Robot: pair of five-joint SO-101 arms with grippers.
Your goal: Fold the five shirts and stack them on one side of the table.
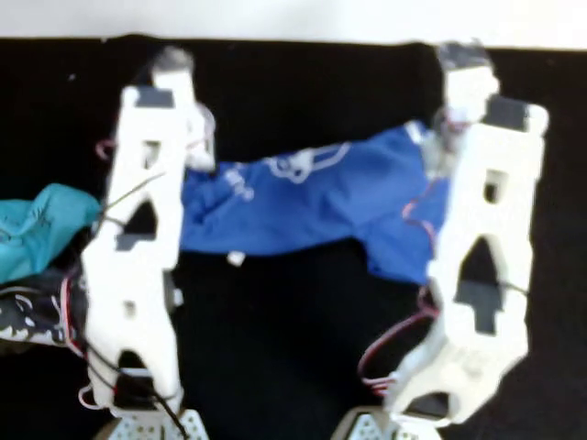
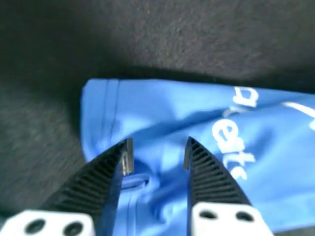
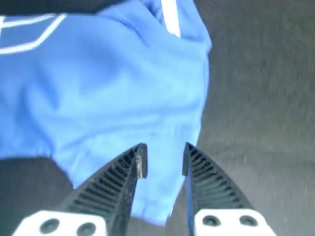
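The black desk (image 1: 293, 367) carries a crumpled blue cotton shirt with white print (image 1: 312, 197), stretched out between the two arms. A bunched teal shirt (image 1: 37, 229) and a black-and-white patterned garment (image 1: 23, 312) lie apart from both pairs of fingers, nearer the left pair. The left fingers (image 2: 202, 167) stand apart over the blue shirt's stitched end, blue cloth showing in their gap. The right fingers (image 3: 123, 172) are likewise apart, above the shirt's opposite edge, with bare desk just beside them.
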